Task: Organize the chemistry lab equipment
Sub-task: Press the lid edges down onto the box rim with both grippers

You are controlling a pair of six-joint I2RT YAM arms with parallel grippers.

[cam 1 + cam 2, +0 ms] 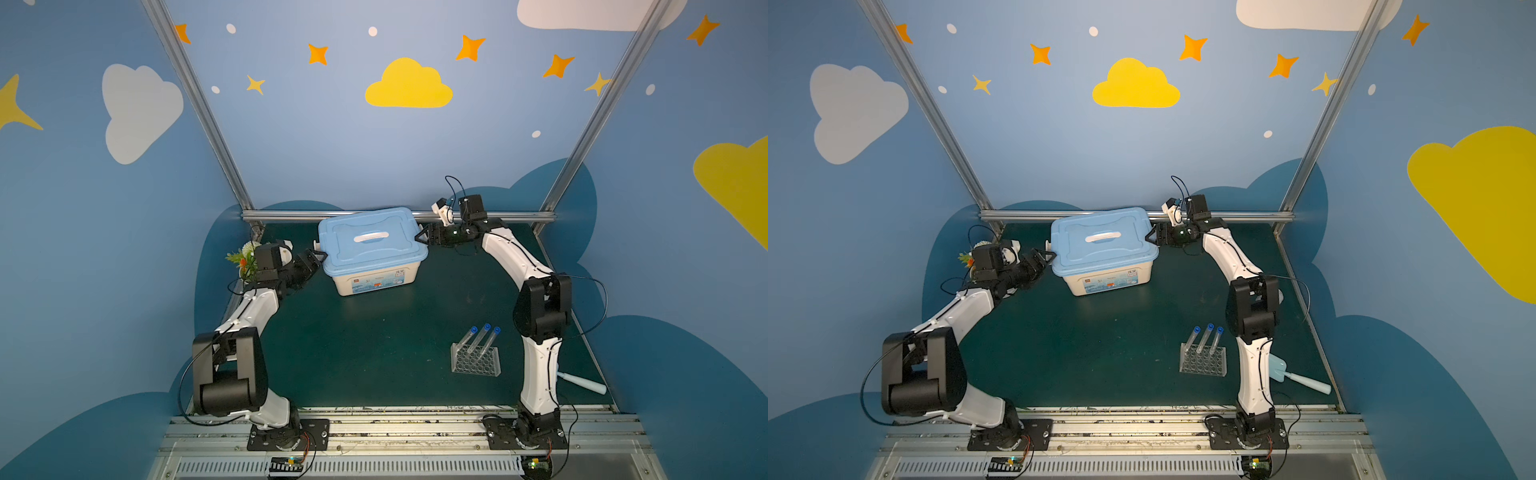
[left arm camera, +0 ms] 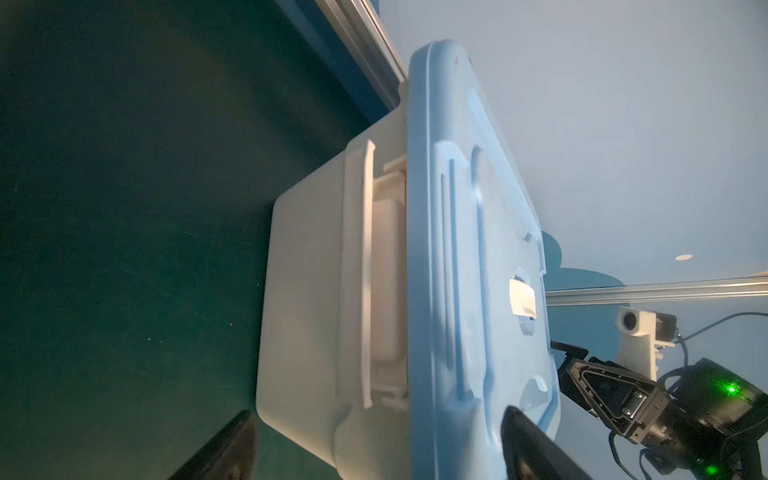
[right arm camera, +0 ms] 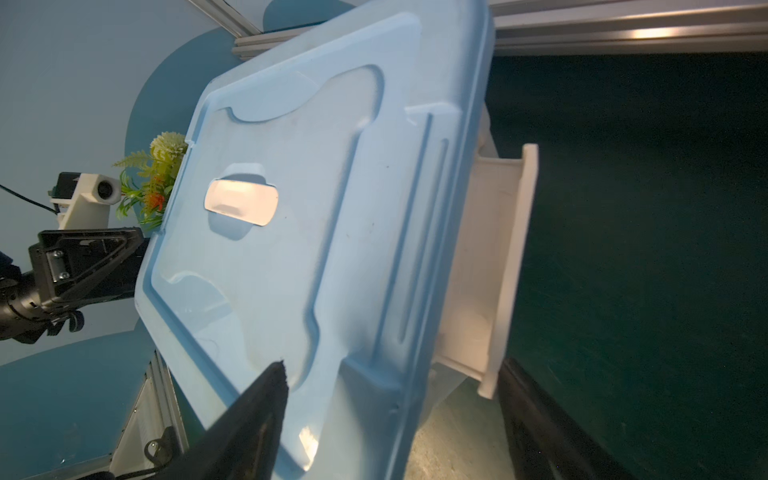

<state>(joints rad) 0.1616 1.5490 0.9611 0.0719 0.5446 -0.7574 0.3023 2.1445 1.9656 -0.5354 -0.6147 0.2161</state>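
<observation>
Three clear blue-capped test tubes (image 1: 482, 338) (image 1: 1206, 338) lean in a clear holed rack (image 1: 476, 359) (image 1: 1203, 361) at the front right of the green mat. At the back middle stands a white box under a pale blue lid (image 1: 374, 241) (image 1: 1102, 241). My left gripper (image 1: 318, 255) (image 1: 1048, 257) (image 2: 378, 413) is open at the box's left end, its fingers either side of the lid's edge. My right gripper (image 1: 420, 239) (image 1: 1150, 237) (image 3: 395, 365) is open at the right end. There a white latch (image 3: 511, 249) sticks outward. The left latch (image 2: 365, 270) sticks outward too.
A pale blue scoop with a white handle (image 1: 582, 382) (image 1: 1296, 376) lies by the right arm's base. A potted plant (image 1: 245, 257) (image 1: 967, 259) stands behind the left wrist. A metal rail (image 1: 291, 215) runs along the mat's back edge.
</observation>
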